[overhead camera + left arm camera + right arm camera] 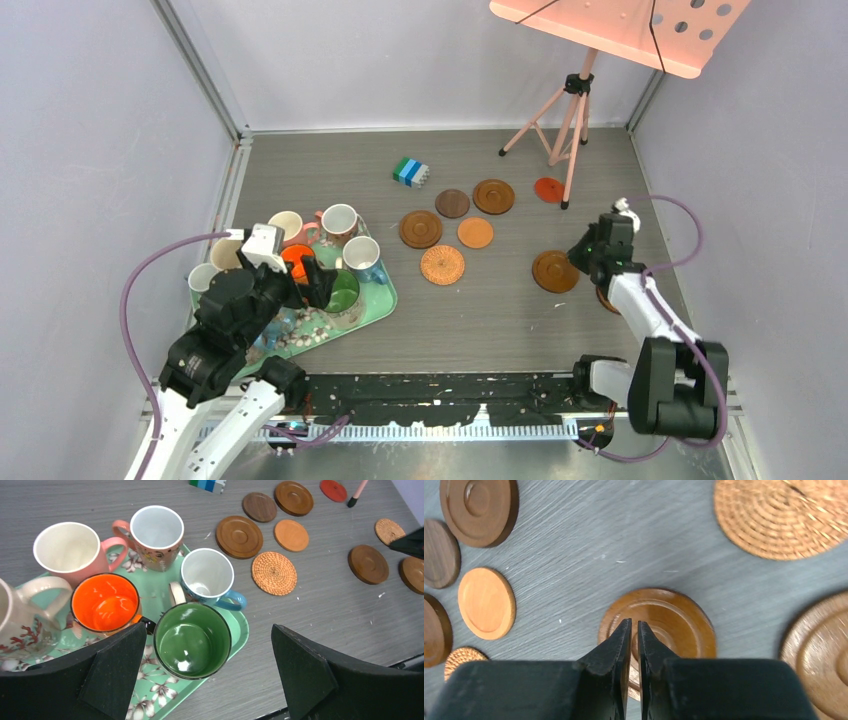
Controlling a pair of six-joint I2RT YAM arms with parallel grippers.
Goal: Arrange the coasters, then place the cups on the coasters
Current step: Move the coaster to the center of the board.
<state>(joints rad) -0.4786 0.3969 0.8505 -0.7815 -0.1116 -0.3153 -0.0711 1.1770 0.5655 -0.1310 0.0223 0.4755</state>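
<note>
Mint-green tray (385, 300), nine o'clock: holds the cups (192, 640), none yet on a coaster. Left gripper (207, 672) hangs over them, fingers spread wide, empty. Middle of table: six coasters (442, 265) loosely grouped. Three o'clock: right gripper (634, 630), fingers nearly closed with a slim gap, tips above a brown wooden coaster (659, 627); grip uncertain. Step judged: arranging coasters. Next: space them evenly, then move cups.

Wicker coaster (784, 517) and ringed brown coaster (824, 660), both edge-cropped.
</note>
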